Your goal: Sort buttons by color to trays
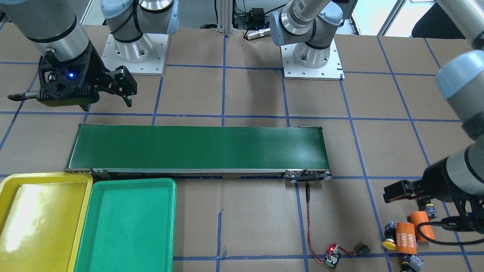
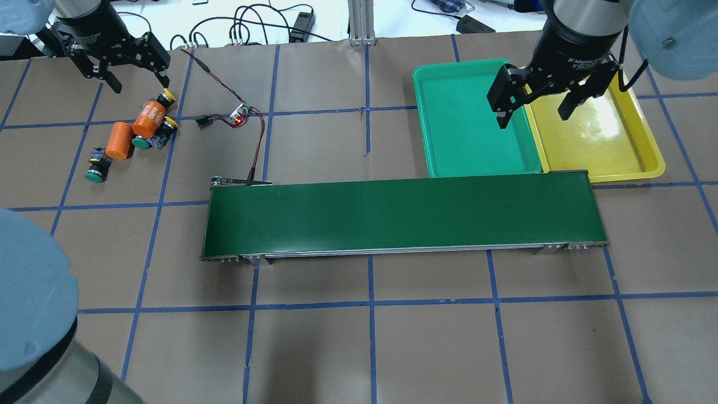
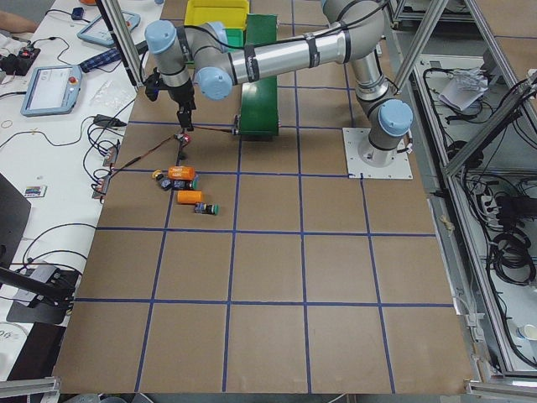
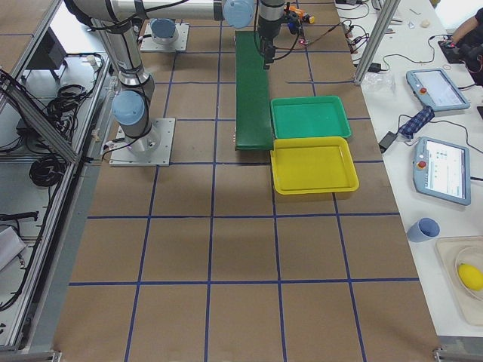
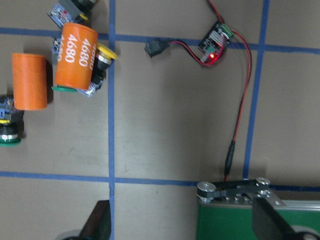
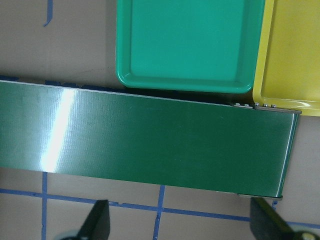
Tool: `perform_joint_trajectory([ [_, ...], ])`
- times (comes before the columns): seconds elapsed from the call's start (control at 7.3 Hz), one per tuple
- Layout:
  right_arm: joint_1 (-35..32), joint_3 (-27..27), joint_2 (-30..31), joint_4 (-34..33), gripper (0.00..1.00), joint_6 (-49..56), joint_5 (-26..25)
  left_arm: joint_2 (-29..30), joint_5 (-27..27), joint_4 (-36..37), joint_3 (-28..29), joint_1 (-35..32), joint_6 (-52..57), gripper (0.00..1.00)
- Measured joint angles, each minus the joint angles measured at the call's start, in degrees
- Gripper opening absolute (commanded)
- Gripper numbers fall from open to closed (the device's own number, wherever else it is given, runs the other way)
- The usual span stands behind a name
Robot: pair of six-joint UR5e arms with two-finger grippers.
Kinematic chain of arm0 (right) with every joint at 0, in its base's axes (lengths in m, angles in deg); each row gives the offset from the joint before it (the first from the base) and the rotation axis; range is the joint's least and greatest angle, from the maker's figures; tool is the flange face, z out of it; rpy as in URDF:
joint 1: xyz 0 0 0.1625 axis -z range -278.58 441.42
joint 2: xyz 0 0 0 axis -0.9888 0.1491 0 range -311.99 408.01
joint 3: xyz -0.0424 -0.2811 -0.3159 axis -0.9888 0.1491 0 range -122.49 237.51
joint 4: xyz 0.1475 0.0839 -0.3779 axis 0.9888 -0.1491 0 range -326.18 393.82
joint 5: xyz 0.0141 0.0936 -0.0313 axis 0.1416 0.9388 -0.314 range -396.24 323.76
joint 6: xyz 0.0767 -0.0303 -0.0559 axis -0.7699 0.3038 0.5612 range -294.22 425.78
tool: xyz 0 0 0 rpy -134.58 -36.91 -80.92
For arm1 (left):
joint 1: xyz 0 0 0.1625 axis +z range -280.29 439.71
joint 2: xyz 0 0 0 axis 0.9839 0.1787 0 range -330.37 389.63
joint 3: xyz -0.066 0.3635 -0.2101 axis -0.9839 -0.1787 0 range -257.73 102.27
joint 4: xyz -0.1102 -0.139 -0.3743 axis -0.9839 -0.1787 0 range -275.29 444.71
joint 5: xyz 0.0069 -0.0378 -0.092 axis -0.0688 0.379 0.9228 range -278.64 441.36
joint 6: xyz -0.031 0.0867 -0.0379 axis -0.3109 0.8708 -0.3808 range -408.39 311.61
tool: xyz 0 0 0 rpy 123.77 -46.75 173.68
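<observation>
Buttons [image 1: 389,243], two yellow-capped and two green, lie clustered among orange cylinders [image 1: 406,238] on the table [image 1: 257,219], well apart from the yellow tray [image 1: 38,219] and green tray [image 1: 128,226], which sit side by side. The left gripper [image 2: 140,85] hovers by the cluster, jaws apart. Beyond runs the conveyor belt [image 1: 196,147]. The right gripper [image 1: 70,100] hangs high, jaws wide.

My table [image 2: 426,348] brown, blue tape grid [image 2: 426,305]. White bench [image 4: 460,226] alongside: two tablets [image 4: 441,170], blue cup [image 4: 423,229]. Metal frame post [image 4: 377,38] at edge.
</observation>
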Motion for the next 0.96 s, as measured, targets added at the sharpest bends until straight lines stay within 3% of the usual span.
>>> perform_joint_trajectory([
  [0.41, 0.0, 0.0, 0.1, 0.0, 1.00, 0.0, 0.0, 9.3, -0.4, 4.2, 3.4, 4.5, 8.3, 1.00],
  [0.96, 0.0, 0.0, 0.2, 0.1, 1.00, 0.0, 0.0, 12.6, -0.1, 3.9, 3.2, 4.6, 9.1, 1.00],
])
